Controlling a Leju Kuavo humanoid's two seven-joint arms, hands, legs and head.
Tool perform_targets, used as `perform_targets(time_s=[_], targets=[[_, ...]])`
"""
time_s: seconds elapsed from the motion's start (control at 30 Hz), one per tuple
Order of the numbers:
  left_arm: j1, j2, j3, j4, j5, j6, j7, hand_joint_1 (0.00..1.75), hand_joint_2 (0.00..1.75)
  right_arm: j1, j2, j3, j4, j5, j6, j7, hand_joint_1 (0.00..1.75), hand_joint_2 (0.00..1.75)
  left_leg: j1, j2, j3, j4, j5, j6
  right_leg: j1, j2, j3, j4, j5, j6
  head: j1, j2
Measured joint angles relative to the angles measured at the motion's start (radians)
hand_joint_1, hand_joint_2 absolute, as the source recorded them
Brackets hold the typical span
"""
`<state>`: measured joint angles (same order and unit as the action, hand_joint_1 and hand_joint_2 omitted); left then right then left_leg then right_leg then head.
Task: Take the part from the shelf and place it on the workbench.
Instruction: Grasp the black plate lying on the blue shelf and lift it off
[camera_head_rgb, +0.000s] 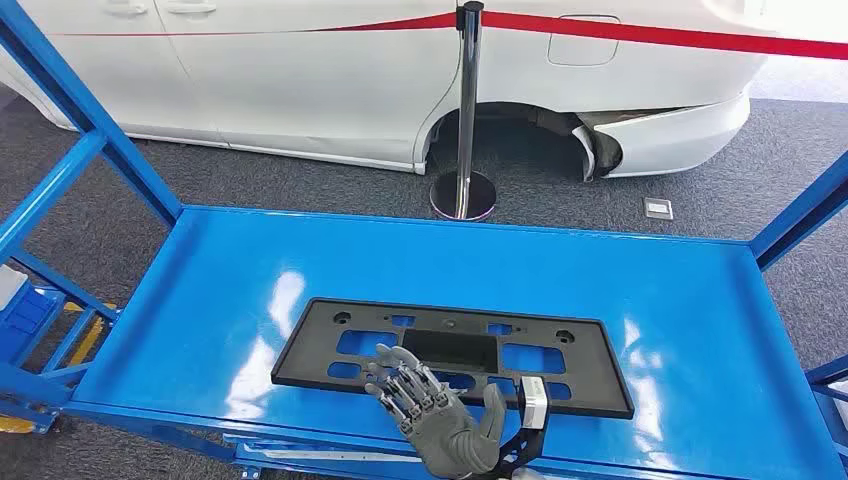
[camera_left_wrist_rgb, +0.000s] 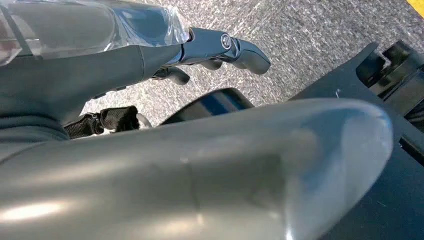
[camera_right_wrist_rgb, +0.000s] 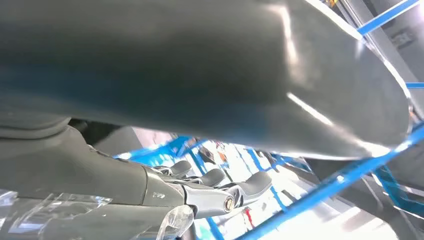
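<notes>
So the black license plate bracket (camera_head_rgb: 455, 352) lies flat on the blue shelf (camera_head_rgb: 200, 290), toward 6 o'clock. The right hand (camera_head_rgb: 430, 410) hovers over its near edge, fingers spread wide, holding nothing. Left hand (camera_left_wrist_rgb: 210, 47): can't tell.

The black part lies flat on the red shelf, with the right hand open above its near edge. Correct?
Not quite: the shelf is blue, not red, as the head view shows. The black part does lie flat on it, with the right hand open above its near edge.
</notes>
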<state>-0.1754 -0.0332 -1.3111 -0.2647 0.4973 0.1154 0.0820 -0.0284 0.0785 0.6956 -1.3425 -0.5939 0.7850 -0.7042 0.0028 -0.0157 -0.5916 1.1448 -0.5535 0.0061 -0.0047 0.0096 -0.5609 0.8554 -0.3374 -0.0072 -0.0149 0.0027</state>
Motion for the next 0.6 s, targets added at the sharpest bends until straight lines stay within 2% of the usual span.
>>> perform_targets(time_s=[0.07, 0.1, 0.13, 0.17, 0.2, 0.23, 0.33, 0.47, 0.6], targets=[[-0.001, 0.0, 0.0, 0.0, -0.001, -0.001, 0.0, 0.0, 0.0, 0.006, 0.009, -0.032, -0.03, 0.018, 0.007, 0.0, 0.0, 0.0, -0.001, 0.003, 0.044, -0.099, 0.046, 0.005, 0.0, 0.0, 0.002, 0.0, 0.001, 0.002, 0.0, 0.0], [-0.004, 0.001, 0.0, 0.0, -0.003, -0.003, -0.001, 0.0, 0.0, 0.01, 0.018, -0.065, -0.061, 0.033, 0.008, 0.0, 0.0, 0.0, -0.004, 0.006, 0.082, -0.188, 0.081, 0.01, 0.001, 0.0, 0.002, 0.0, 0.002, 0.006, 0.0, 0.0], [-0.008, 0.001, 0.0, 0.0, -0.006, -0.005, 0.0, 0.0, 0.0, 0.011, 0.026, -0.1, -0.096, 0.045, 0.0, 0.0, 0.0, 0.0, -0.008, 0.008, 0.109, -0.252, 0.105, 0.016, 0.001, -0.001, 0.001, -0.001, 0.004, 0.011, 0.0, 0.0], [-0.011, 0.001, 0.0, 0.0, -0.009, -0.007, 0.0, 0.0, 0.0, 0.007, 0.031, -0.133, -0.134, 0.053, -0.021, -0.001, 0.0, 0.0, -0.013, 0.01, 0.124, -0.291, 0.119, 0.022, 0.001, -0.002, 0.0, -0.002, 0.006, 0.018, 0.0, 0.0], [-0.014, 0.002, 0.0, 0.0, -0.013, -0.009, 0.002, 0.0, 0.0, 0.0, 0.032, -0.161, -0.175, 0.056, -0.052, -0.001, 0.0, 0.0, -0.016, 0.011, 0.128, -0.308, 0.131, 0.028, 0.002, -0.003, -0.003, -0.003, 0.008, 0.024, -0.001, 0.0], [-0.014, 0.002, 0.0, 0.0, -0.016, -0.013, 0.004, 0.0, 0.0, -0.009, 0.029, -0.185, -0.218, 0.054, -0.091, -0.001, 0.0, 0.0, -0.016, 0.01, 0.126, -0.31, 0.142, 0.026, 0.002, -0.003, -0.006, -0.005, 0.011, 0.02, 0.0, 0.0], [-0.012, 0.003, 0.0, 0.001, -0.019, -0.02, 0.005, 0.0, 0.0, -0.038, 0.006, -0.24, -0.346, 0.048, -0.182, -0.001, 0.0, 0.0, -0.016, 0.01, 0.122, -0.316, 0.17, 0.016, 0.004, -0.003, -0.016, -0.007, 0.024, -0.004, -0.001, 0.0], [-0.015, 0.003, 0.0, 0.001, -0.019, -0.021, 0.001, 0.0, 0.0, -0.059, -0.019, -0.275, -0.473, 0.056, -0.207, 0.0, 0.0, 0.0, -0.018, 0.01, 0.117, -0.317, 0.171, 0.02, 0.003, -0.004, -0.019, -0.014, 0.028, 0.0, -0.001, 0.0], [-0.016, 0.003, 0.002, 0.001, -0.018, -0.018, -0.005, 0.0, 0.0, -0.073, -0.027, -0.279, -0.539, 0.077, -0.246, 0.002, 0.0, 1.75, -0.018, 0.01, 0.116, -0.317, 0.166, 0.027, -0.001, -0.004, -0.019, -0.016, 0.021, 0.019, -0.002, 0.0]])
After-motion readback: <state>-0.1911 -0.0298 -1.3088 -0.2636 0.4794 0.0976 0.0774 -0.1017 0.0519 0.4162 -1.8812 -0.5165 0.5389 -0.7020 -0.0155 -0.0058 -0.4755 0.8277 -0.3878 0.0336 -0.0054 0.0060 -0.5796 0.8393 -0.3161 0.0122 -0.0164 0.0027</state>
